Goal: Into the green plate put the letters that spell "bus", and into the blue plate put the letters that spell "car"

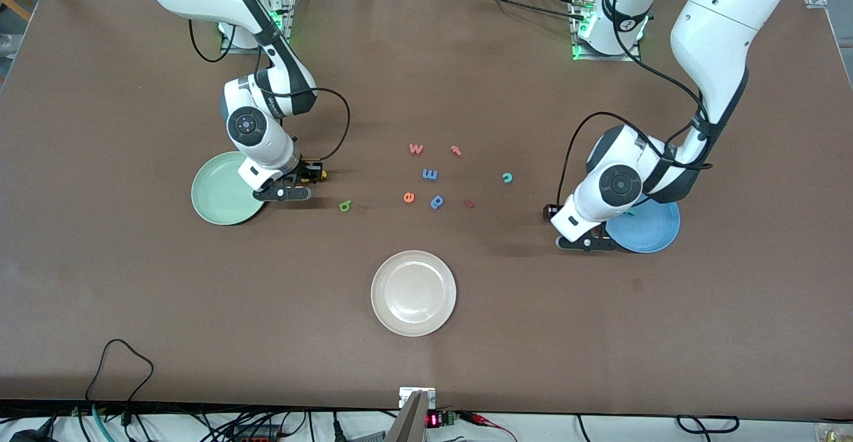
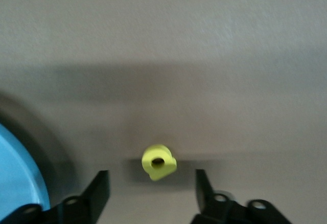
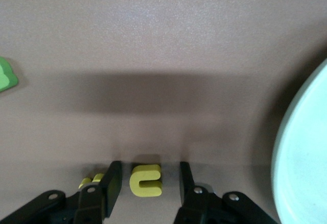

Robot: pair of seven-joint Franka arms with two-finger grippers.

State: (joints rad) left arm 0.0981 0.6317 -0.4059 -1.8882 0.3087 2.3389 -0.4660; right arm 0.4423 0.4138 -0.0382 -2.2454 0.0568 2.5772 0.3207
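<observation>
The right hand is down on the brown worktop just beside the round pale mint-green shallow plate, toward the right arm's end. Its black fingers stand partly open, one on each side of a small yellow foam "u", with gaps showing, so nothing is gripped yet. A second small yellow piece, probably the "s", lies just outside one finger.

The left hand is low over the worktop beside the round bright blue shallow plate. Its fingers are open and empty, and a small yellow "a" lies between them, untouched.

Risks, as I judge them: as the right fingers close, the outer one may nudge the neighbouring yellow piece or catch it together with the "u". The "a" sits tilted and close to the fingertips' ends, so a shallow pinch may let it squirt out. Both hands work close to plate rims, which a swing could clip.

The small green "b" lies alone nearer mid-table, and the teal "c" lies nearer the left arm's end. Between them are scattered a red "w", a blue "m"-like letter, an orange "e", a blue "p"-like letter and two small red pieces. A round cream-white plate lies nearer the front camera; it blocks nothing.
</observation>
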